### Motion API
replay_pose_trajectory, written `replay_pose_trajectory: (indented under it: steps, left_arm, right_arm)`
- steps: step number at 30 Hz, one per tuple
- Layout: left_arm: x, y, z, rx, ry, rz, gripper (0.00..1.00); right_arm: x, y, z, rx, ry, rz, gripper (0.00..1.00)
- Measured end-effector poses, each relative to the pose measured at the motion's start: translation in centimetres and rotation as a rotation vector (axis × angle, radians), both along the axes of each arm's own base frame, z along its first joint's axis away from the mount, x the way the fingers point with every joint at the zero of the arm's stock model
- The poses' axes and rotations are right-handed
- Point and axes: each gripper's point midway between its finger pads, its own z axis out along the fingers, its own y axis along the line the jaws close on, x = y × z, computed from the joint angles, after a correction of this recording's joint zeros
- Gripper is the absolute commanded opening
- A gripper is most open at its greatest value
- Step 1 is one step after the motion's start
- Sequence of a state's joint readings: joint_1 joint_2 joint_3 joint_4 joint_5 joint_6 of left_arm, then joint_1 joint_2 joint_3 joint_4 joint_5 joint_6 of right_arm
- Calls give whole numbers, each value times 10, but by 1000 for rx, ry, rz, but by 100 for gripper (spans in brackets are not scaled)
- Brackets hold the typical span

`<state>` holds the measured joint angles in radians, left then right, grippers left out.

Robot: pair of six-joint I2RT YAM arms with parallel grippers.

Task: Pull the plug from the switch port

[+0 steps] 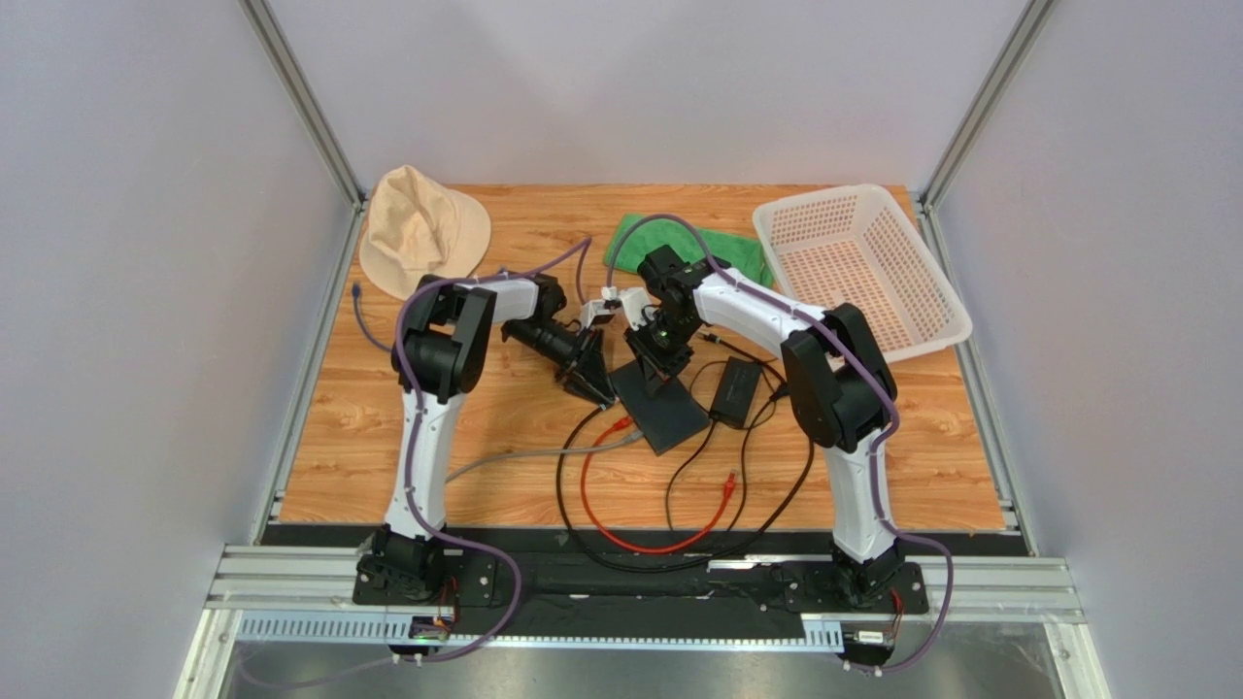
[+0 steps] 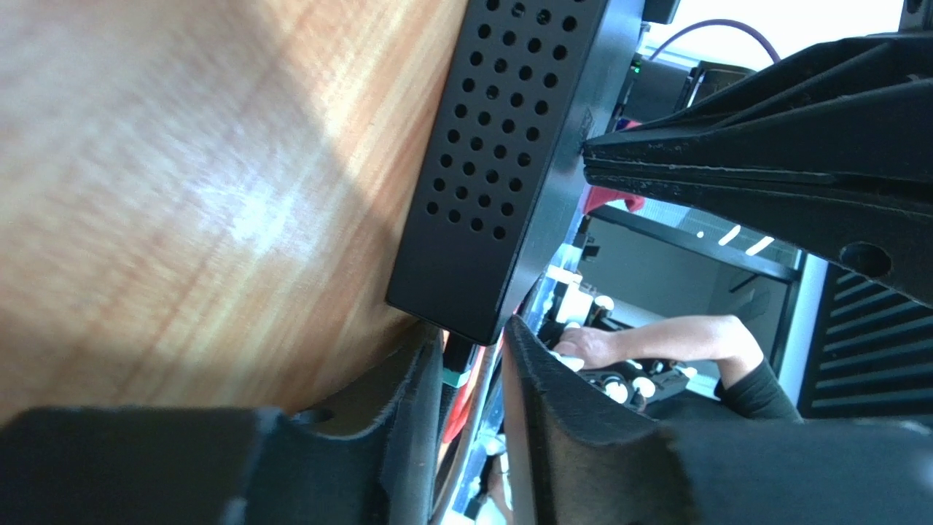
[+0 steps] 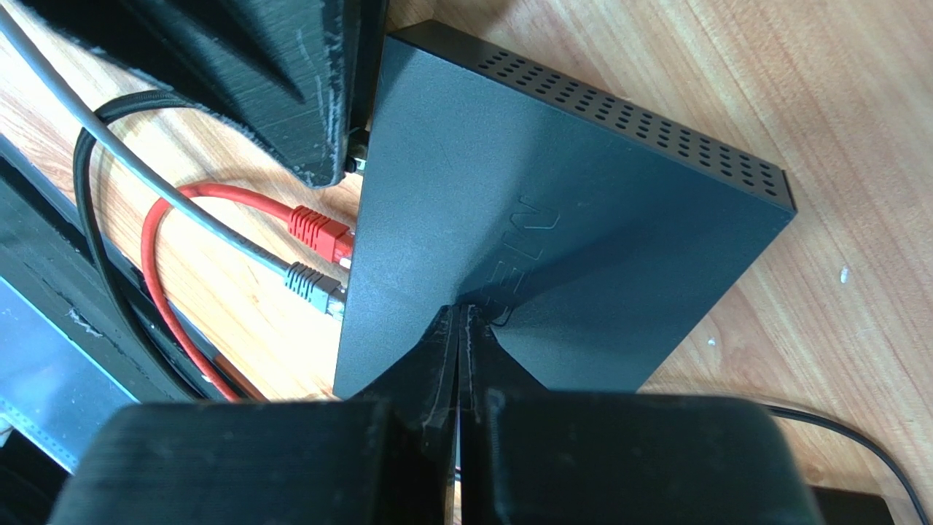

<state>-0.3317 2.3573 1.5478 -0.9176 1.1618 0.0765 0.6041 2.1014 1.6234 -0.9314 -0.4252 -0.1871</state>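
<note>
The flat black switch [image 1: 660,408] lies mid-table, with ports on its near-left edge. In the right wrist view a red plug [image 3: 319,230] and a grey plug [image 3: 310,287] sit in the switch [image 3: 569,230]. My right gripper [image 3: 462,312] is shut and empty, its tips pressed on the switch's top; it also shows in the top view [image 1: 654,354]. My left gripper [image 2: 473,339] is at the switch's corner [image 2: 515,142]. Its jaws stand narrowly apart around a black plug with a teal boot [image 2: 458,366] that touches one finger only. The left gripper also shows in the top view [image 1: 591,382].
A black power adapter [image 1: 734,391] lies right of the switch. Red [image 1: 628,539], grey and black cables loop toward the near edge. A tan hat [image 1: 420,226], a green cloth [image 1: 686,245] and a white basket [image 1: 861,270] lie at the back.
</note>
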Motion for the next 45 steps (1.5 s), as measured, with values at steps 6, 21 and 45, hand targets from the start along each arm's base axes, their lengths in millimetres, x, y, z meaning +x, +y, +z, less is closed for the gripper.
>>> replay_pose_trajectory:
  steps: [6, 21, 45]
  left_arm:
    - [0, 0, -1, -3, 11, -4, 20]
    - [1, -1, 0, -29, 8, -30, 0]
    - [0, 2, -3, -3, 5, -1, 0]
  right_arm:
    - [0, 0, 0, 0, -1, -1, 0]
    - [-1, 0, -1, 5, -6, -4, 0]
    - [-1, 0, 0, 4, -30, 4, 0]
